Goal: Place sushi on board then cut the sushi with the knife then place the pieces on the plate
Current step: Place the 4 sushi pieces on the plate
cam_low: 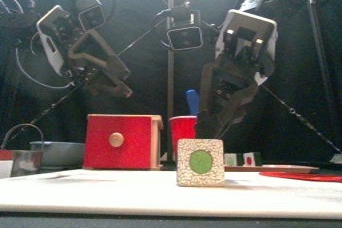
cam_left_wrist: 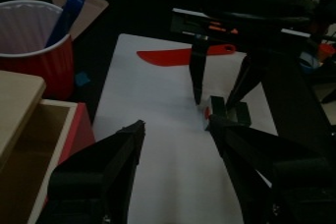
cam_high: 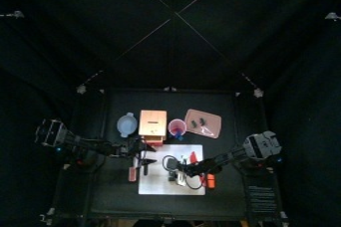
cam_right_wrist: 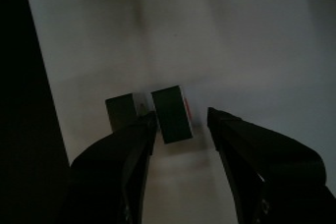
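The toy sushi roll (cam_right_wrist: 168,112) stands on the white cutting board (cam_right_wrist: 262,51), just left of centre in the right wrist view, as two dark green blocks side by side with a thin gap between them; in the front view it sits at lower centre, its near end showing a green oval on a pale speckled face. The right gripper (cam_right_wrist: 182,128) hangs above it without touching, jaws spread wide, the blocks just beyond their tips, nothing clasped. The left gripper (cam_left_wrist: 178,138) hovers over the board's left part, at centre left of the top view, jaws likewise wide apart and empty. Behind the board, across the middle of the top view, stand from left to right the blue-grey bowl (cam_high: 127,123); the pale wooden box (cam_high: 154,123) with its red drawer front; the red cup (cam_high: 177,127) holding the blue toy knife (cam_low: 193,102); and the pink tray (cam_high: 202,121).
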